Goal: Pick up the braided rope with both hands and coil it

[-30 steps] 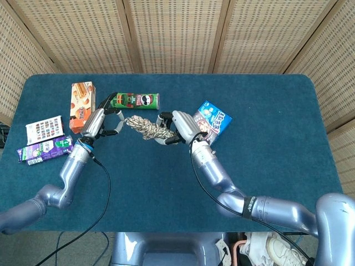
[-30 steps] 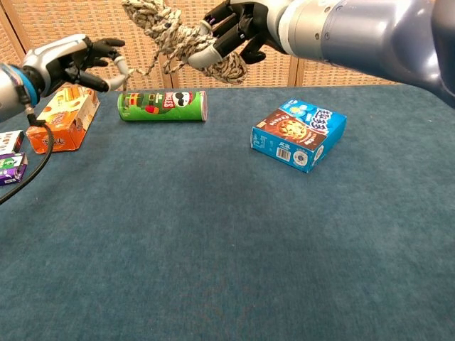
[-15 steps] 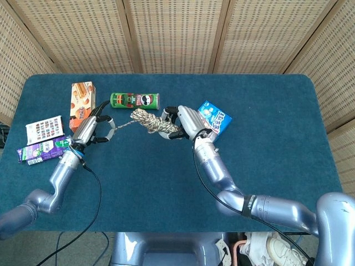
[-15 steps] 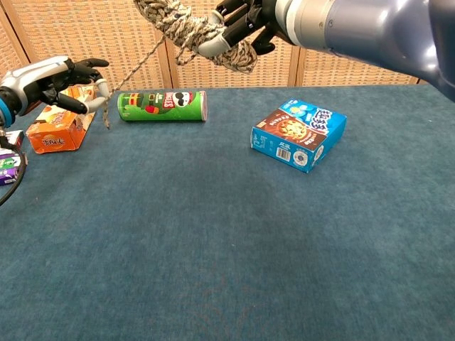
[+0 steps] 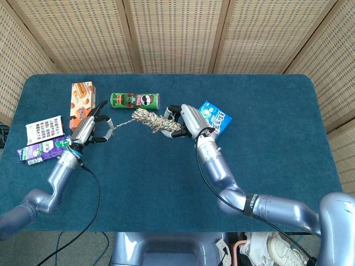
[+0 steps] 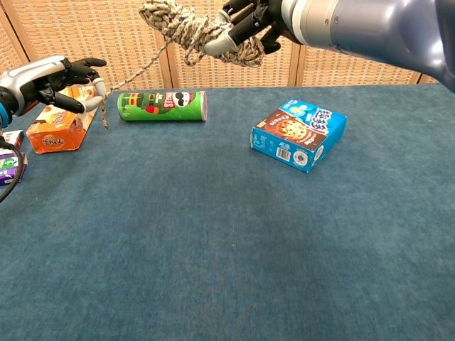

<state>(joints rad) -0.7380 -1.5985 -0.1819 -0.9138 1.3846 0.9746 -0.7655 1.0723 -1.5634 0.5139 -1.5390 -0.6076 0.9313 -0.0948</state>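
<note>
The braided rope point(image 5: 151, 119) point(image 6: 186, 28), beige and brown, is bunched into loose coils held in the air above the table. My right hand point(image 5: 187, 120) point(image 6: 249, 21) grips the coiled bundle from the right. A single thin strand runs down and left from the bundle to my left hand point(image 5: 89, 129) point(image 6: 53, 74), which pinches the rope's end between thumb and a finger, the short tail hanging below. The other fingers of the left hand are spread.
On the blue table point(image 5: 266, 138) lie a green chips can point(image 5: 135, 100) point(image 6: 162, 105), an orange snack box point(image 5: 81, 98) point(image 6: 62, 121), a blue cookie box point(image 5: 216, 118) point(image 6: 299, 134), and flat packets point(image 5: 43, 139) at the left edge. Wicker screens stand behind.
My left hand has drawn away to the left and lower, pulling the strand taut. The right hand has turned the bundle slightly and shifted a little right.
</note>
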